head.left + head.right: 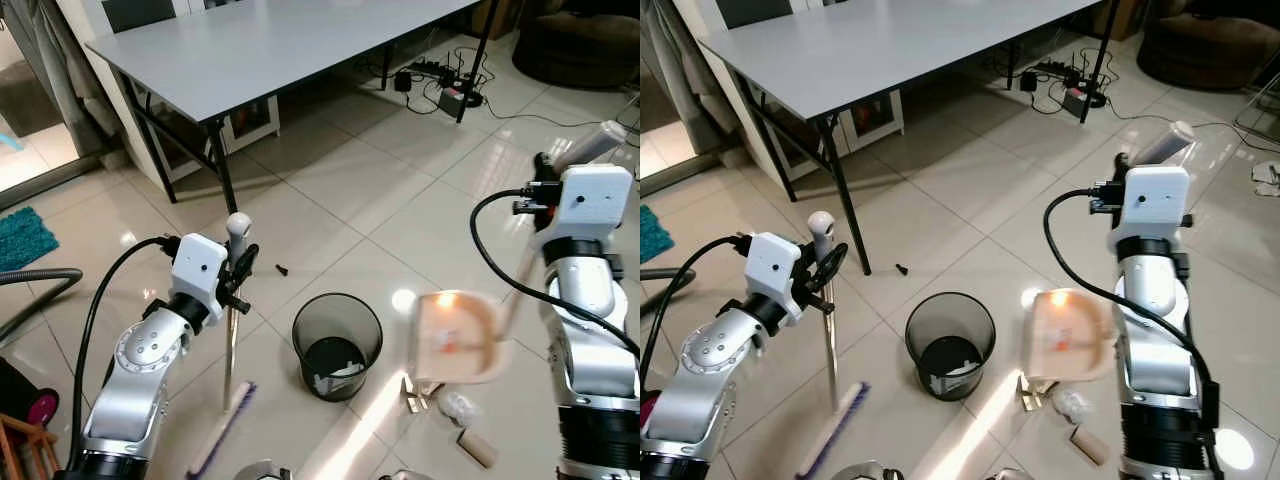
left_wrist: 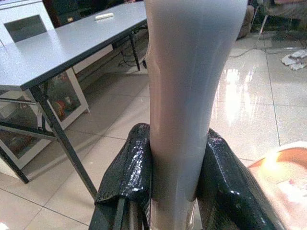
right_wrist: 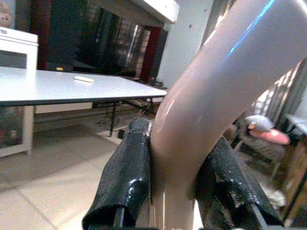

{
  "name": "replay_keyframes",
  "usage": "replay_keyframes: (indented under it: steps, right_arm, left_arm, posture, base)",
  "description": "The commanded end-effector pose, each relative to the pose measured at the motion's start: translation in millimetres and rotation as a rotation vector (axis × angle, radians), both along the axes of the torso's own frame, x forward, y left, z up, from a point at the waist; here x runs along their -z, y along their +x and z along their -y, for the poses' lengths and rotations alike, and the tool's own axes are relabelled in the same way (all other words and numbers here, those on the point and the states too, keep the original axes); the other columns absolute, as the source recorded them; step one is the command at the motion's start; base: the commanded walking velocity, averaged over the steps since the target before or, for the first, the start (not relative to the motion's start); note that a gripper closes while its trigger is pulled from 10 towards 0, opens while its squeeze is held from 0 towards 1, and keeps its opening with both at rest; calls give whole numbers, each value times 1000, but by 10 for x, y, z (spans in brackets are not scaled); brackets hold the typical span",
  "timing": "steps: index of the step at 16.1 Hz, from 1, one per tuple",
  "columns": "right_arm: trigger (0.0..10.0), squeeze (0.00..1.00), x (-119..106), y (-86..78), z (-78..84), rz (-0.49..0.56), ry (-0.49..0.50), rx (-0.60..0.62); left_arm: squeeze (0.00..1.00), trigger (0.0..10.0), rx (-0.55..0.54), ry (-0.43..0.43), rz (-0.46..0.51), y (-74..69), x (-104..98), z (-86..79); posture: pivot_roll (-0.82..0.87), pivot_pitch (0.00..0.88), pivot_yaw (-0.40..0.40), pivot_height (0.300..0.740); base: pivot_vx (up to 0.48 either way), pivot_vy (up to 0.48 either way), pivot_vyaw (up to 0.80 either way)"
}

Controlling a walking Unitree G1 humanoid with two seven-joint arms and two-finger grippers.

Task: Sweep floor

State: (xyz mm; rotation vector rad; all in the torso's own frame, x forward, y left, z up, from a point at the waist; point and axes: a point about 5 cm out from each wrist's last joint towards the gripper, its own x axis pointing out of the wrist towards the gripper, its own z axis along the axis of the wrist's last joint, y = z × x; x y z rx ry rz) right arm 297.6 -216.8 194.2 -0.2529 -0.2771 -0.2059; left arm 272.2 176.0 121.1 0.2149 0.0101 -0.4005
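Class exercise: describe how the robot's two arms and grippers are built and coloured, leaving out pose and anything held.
Both arms are silver metal with rounded joints and black collars. Each wrist carries a white boxy housing, fed by a thick black looping cable. The left gripper and right gripper each have two glossy black fingers.

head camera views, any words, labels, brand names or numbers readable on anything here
None can be read.
Framed pictures under the grey table: too small and blurred to tell.
Scrap in the dustpan: reddish marks, unreadable.
Paper in the black mesh bin: no legible print.
Left gripper and right gripper housings: plain white.
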Motion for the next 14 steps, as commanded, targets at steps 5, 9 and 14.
replay_keyframes:
  steps: [5,9,14]
  right_arm:
    - [10000,0,-47,-32,-2,29,-4,-3]
    - [10000,0,66,-66,-59,-3,63,-15]
    - [10000,0,115,-71,-83,-23,67,-27]
  left_arm:
    - [0,10000,48,13,27,-38,-71,38]
    - [0,10000,81,17,0,-94,-44,36]
    - [0,10000,92,23,-23,-176,-16,-12]
  posture:
    - [45,66,49,740]
    - [47,69,50,740]
    - [46,76,44,740]
  base:
    - [0,-346,0]
    - [0,-347,0]
    - [0,-347,0]
